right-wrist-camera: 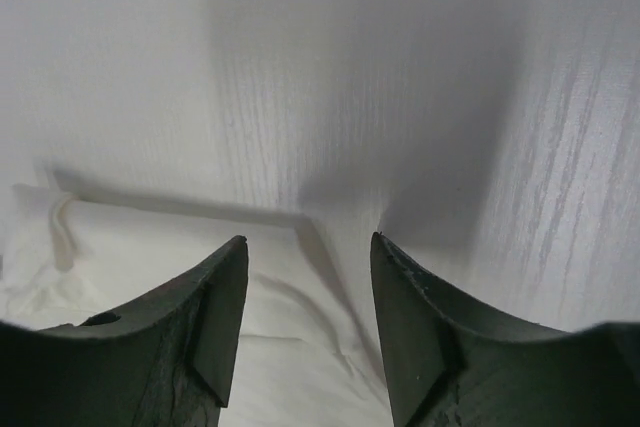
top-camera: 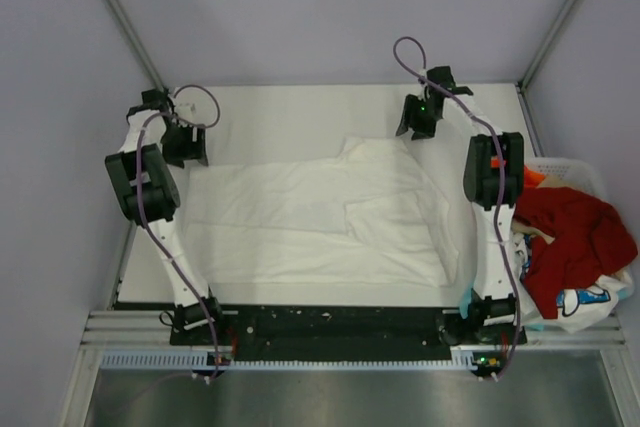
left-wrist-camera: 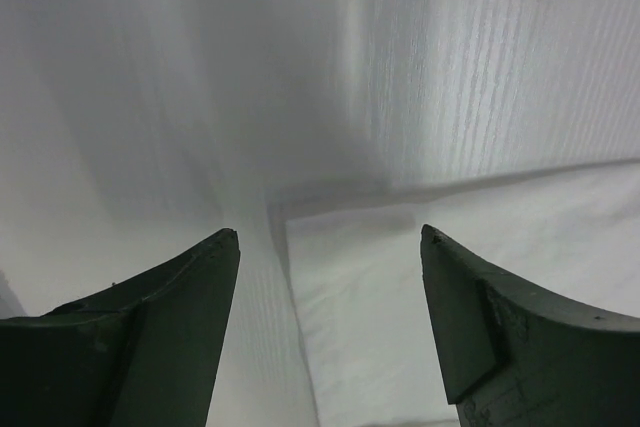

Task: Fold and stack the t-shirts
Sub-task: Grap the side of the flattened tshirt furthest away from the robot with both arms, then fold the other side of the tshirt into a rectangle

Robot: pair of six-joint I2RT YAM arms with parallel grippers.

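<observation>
A white t-shirt (top-camera: 320, 217) lies spread across the table, plain side up, partly folded with a flap over its right half. My left gripper (top-camera: 185, 147) hovers open over the shirt's far left corner (left-wrist-camera: 400, 287). My right gripper (top-camera: 420, 119) hovers open over the shirt's far right corner (right-wrist-camera: 200, 247). Both are empty. A red t-shirt (top-camera: 575, 237) and a white one with blue graphic (top-camera: 585, 299) are heaped in the basket at the right. An orange bit (top-camera: 533, 177) shows behind them.
The white lattice basket (top-camera: 570, 167) stands off the table's right edge beside the right arm. Grey walls enclose the table at the back and sides. A strip of bare table (top-camera: 300, 112) runs behind the shirt.
</observation>
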